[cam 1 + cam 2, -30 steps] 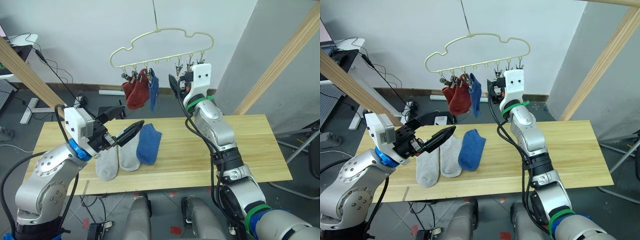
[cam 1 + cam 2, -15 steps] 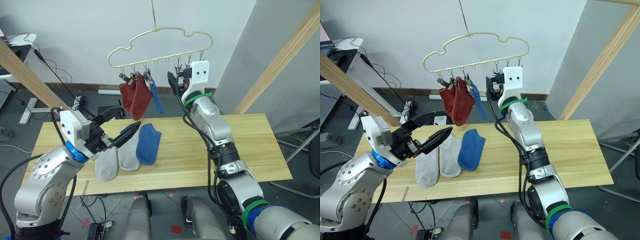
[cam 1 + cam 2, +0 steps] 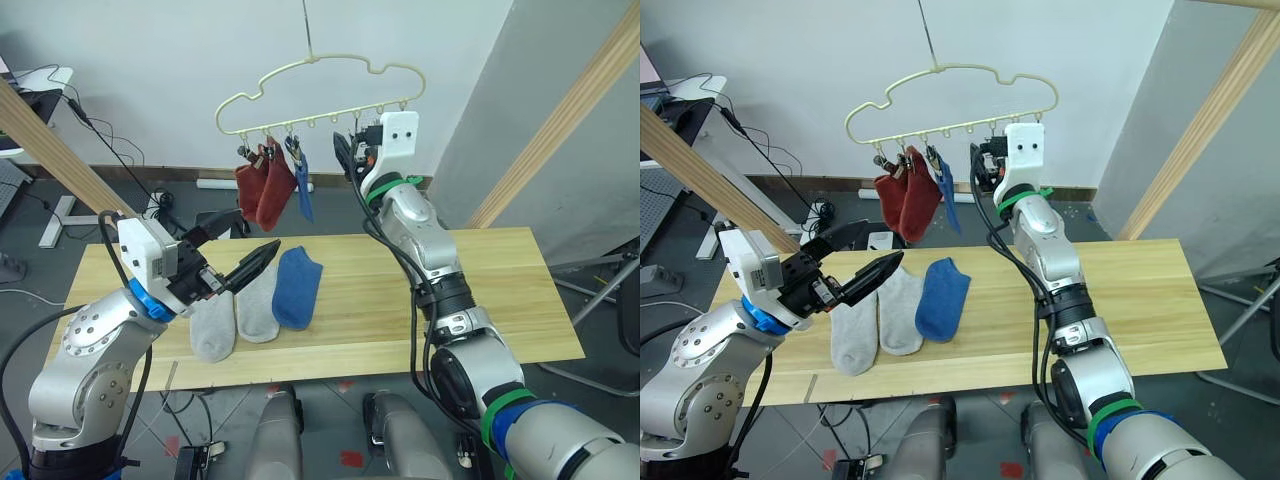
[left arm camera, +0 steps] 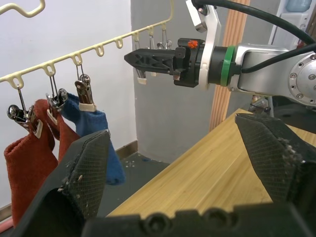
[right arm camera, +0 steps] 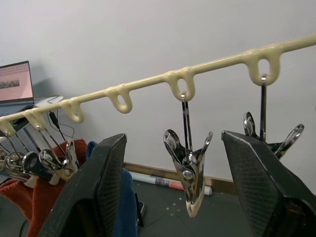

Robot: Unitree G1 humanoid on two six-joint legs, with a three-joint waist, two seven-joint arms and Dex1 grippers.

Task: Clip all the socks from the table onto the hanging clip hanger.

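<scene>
Overlapping red socks (image 3: 257,190) half hide the hung blue sock (image 3: 303,190).

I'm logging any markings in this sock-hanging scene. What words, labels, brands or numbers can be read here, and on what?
None can be read.
The laptop screen behind the clip hanger shows rows of content, too small and blurred to read.
The socks, the table and both grippers bear no visible lettering.
</scene>
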